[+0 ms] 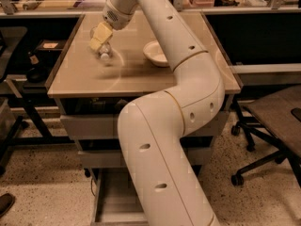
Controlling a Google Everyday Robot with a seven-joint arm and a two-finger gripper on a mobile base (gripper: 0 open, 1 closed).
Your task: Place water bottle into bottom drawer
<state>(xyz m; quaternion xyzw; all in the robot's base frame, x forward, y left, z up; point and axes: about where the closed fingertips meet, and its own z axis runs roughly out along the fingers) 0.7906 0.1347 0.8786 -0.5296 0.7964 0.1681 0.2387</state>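
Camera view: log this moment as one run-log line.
gripper: over tabletop, at water bottle | water bottle: on tabletop, apart from bowl | bottom drawer: pulled out, bottle not yet in it

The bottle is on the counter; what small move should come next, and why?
Likely settle the tool onto the water bottle and secure it before lifting: the tool is right at the bottle on the countertop, while the bottom drawer stands open below.
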